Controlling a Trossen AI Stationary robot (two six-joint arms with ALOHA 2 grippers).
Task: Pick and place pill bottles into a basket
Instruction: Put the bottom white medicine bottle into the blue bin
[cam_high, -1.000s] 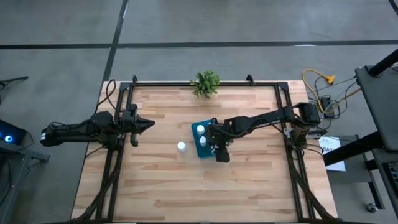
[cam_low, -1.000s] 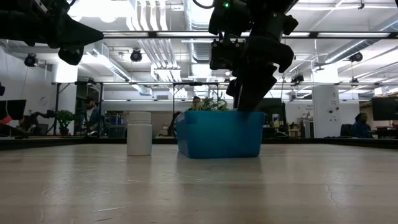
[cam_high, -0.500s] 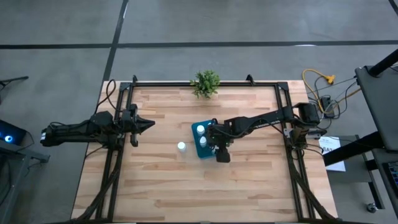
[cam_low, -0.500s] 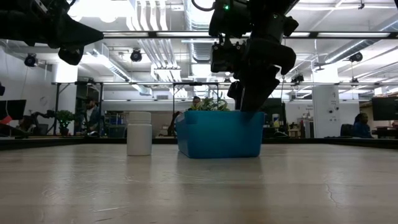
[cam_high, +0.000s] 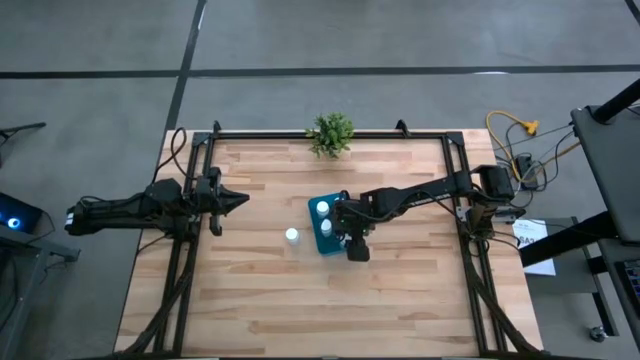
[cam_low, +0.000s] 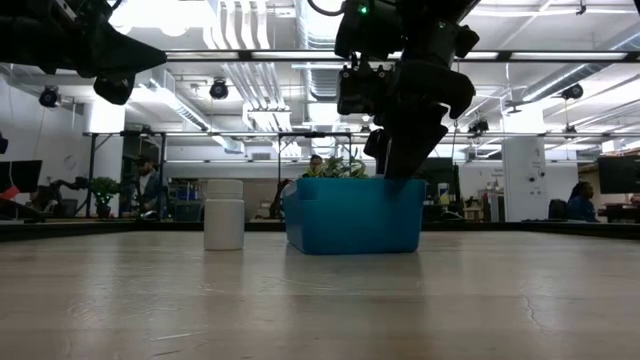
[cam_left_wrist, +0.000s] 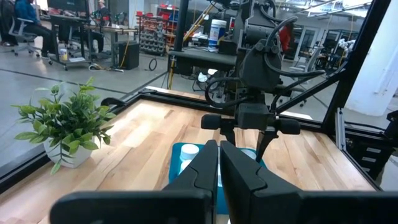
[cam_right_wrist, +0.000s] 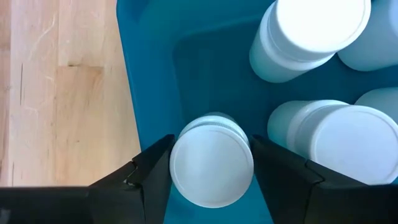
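The teal-blue basket (cam_high: 314, 222) stands mid-table and holds several white pill bottles (cam_right_wrist: 311, 31). My right gripper (cam_right_wrist: 211, 168) points steeply down into the basket's near part. It is open, with one finger on each side of an upright bottle (cam_right_wrist: 211, 163) close to the basket's wall (cam_right_wrist: 146, 74). One more pill bottle (cam_high: 291, 236) stands on its base on the table, left of the basket (cam_low: 352, 215). My left gripper (cam_high: 243, 200) waits shut and level, above the table's left edge. My right gripper stands from above with its fingers (cam_right_wrist: 152, 171) close against the two sides of the bottle's cap (cam_right_wrist: 180, 155). I cannot tell whether they touch it.
A small green potted plant (cam_high: 331, 133) stands at the table's far edge behind the basket. Bare wood lies around the lone bottle (cam_low: 224, 214) and along the near side. Black frame rails run along the table's left and right edges.
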